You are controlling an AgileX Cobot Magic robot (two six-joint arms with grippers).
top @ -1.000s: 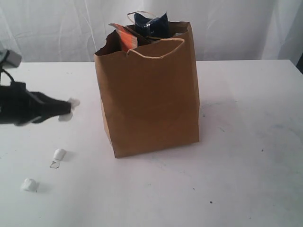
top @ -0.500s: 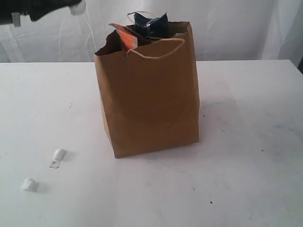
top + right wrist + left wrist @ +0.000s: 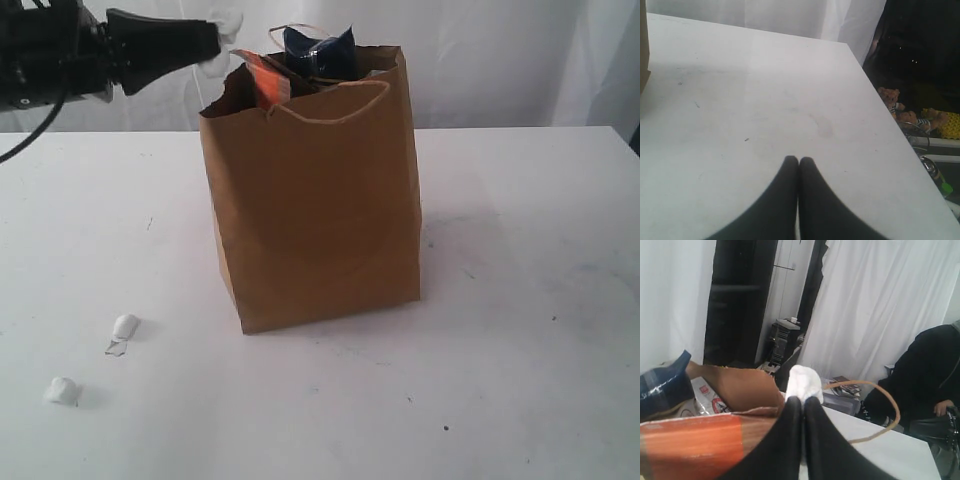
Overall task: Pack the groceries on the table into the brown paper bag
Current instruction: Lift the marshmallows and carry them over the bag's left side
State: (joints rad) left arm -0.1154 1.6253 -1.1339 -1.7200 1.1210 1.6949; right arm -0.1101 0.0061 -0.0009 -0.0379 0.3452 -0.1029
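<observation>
The tall brown paper bag point(image 3: 315, 200) stands upright on the white table point(image 3: 520, 300), with an orange-labelled pouch point(image 3: 265, 80) and a dark blue packet point(image 3: 318, 50) poking above its ragged rim. The left gripper point(image 3: 212, 40), pinched on one white wrapped sweet point(image 3: 804, 382), hangs beside that rim. Two loose sweets point(image 3: 125, 324) lie on the table well apart from the bag, and the right gripper point(image 3: 798, 162) is closed, empty.

The exterior camera looked slightly down across the table point(image 3: 520, 330) at the brown paper bag point(image 3: 315, 210), mid-frame and fairly near. The left wrist camera hung close at the bag's eleven o'clock; the right skimmed low over the table, and all three shared the bag.
</observation>
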